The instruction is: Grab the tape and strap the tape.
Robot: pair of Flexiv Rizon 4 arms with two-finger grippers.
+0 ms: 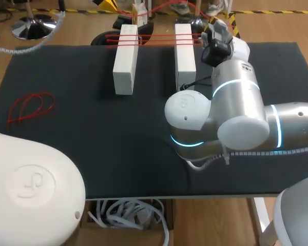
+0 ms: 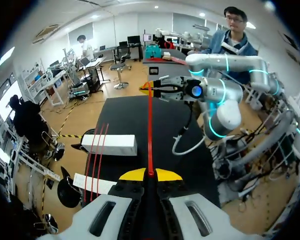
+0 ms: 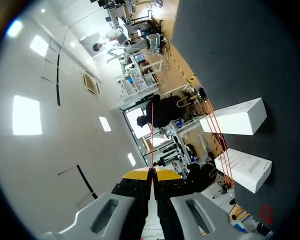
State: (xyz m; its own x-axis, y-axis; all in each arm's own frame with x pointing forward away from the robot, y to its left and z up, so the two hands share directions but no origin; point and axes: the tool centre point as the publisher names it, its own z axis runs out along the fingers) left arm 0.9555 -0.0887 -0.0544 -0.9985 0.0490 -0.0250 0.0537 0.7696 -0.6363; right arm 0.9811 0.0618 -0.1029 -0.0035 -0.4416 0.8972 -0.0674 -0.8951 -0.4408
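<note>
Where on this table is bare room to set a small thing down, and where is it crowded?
Bare: the black mat between the red strap coil and the right arm, nearer than the white blocks; also the gap between the blocks. Crowded: the blocks' far ends, crossed by red straps, and under the right arm.

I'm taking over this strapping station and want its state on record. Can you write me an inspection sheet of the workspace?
Surface: black table cover.
Job's things: left block and right block lie side by side, with red straps across their far ends; a red tape is stretched between both pincers.
Clutter: loose red strap loop near the left edge.
Grippers: left pincer and right pincer are both shut on the red tape.
Cables: a cable hangs from the right arm.
Surroundings: the right arm reaches over the table's right side.
</note>
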